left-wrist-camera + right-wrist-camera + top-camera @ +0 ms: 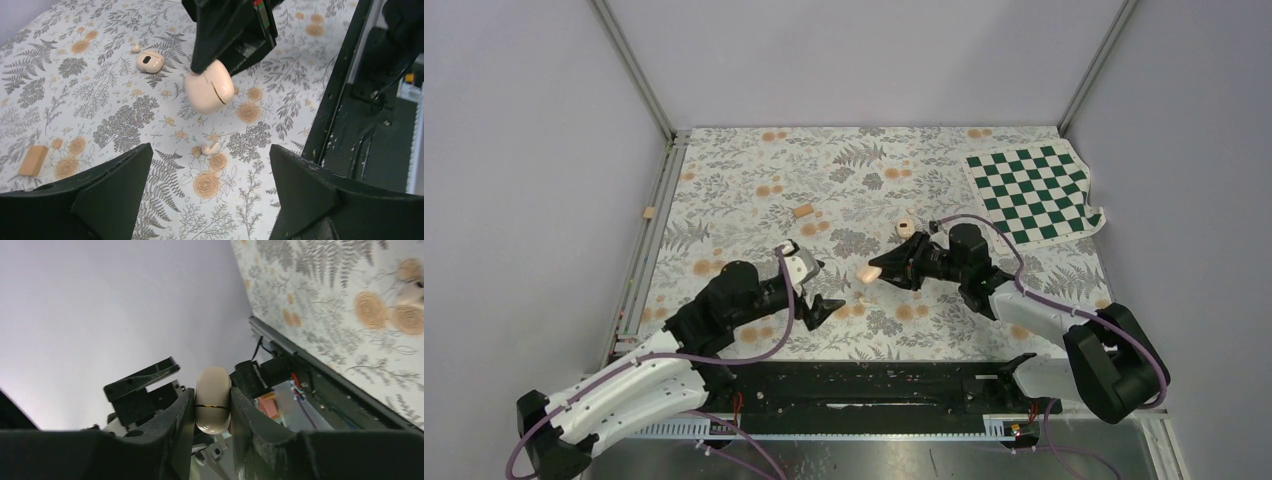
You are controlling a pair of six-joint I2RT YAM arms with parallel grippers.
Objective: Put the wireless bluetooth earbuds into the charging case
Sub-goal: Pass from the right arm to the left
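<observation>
Earbud [210, 148] looked tiny, light, slippery, best pinched across its body; left gripper [821, 283] gaped empty, right gripper [889, 270] clamped the charging case [207, 90].

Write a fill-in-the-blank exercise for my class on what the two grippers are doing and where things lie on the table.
1. The right gripper is shut on the ____.
2. The left gripper holds nothing, and its jaws stand ____.
3. One earbud is not in the case but lies loose on the ____.
4. The checkered mat lies at the far ____ corner.

Missing words: charging case; open; table; right.
</observation>
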